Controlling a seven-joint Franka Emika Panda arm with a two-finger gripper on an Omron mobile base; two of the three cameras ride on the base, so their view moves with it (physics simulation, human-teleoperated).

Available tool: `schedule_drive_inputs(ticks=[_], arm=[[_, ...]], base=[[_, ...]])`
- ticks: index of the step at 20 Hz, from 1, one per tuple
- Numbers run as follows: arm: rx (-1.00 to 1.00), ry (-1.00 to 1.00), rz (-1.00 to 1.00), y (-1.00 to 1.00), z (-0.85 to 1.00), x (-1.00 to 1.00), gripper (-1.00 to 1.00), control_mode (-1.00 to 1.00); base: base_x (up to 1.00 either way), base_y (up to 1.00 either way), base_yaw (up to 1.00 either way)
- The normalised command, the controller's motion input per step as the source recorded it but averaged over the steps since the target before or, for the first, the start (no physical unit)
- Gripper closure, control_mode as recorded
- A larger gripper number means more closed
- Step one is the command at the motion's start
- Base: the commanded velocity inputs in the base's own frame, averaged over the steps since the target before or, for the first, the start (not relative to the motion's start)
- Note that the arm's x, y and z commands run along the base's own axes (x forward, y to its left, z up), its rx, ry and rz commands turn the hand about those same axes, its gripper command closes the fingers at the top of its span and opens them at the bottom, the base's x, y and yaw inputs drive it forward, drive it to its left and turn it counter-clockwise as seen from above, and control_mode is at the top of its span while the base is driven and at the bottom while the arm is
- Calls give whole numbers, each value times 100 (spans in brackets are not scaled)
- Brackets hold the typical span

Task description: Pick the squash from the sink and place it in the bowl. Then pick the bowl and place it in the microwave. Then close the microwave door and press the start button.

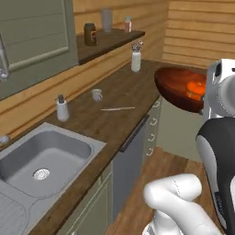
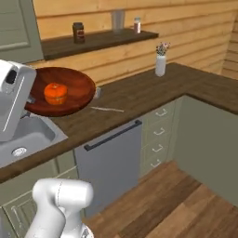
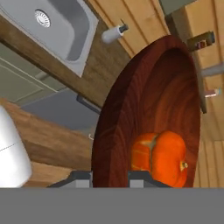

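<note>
Right base view, left of frame: the squash [image 2: 56,93] sits in the bowl [image 2: 76,81], lifted off the table [image 2: 139,97]; the pincer [image 3: 110,177] pinches its rim. Microwave steps remain.

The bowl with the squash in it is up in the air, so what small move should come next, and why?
Probably keep carrying the bowl level toward the microwave. The jaws grip its rim, it hangs clear above the counter near the sink, and the squash sits loose inside, so tilting could roll it out. The microwave's opening isn't visible here, so go slowly.
</note>
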Motion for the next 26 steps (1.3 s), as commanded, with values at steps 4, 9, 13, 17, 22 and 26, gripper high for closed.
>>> schedule_drive_inputs(ticks=[4,9,13,17,22,26], arm=[[0,0,0,0,0,0,100,100],[0,0,0,0,0,0,100,100],[0,0,0,0,0,0,100,100],[0,0,0,0,0,0,100,100],[0,0,0,0,0,0,100,100],[0,0,0,0,0,0,100,100]], base=[[0,-23,-84],[0,-17,-88],[0,-13,-90],[3,-37,-82],[21,-69,-63],[31,-74,-60]])
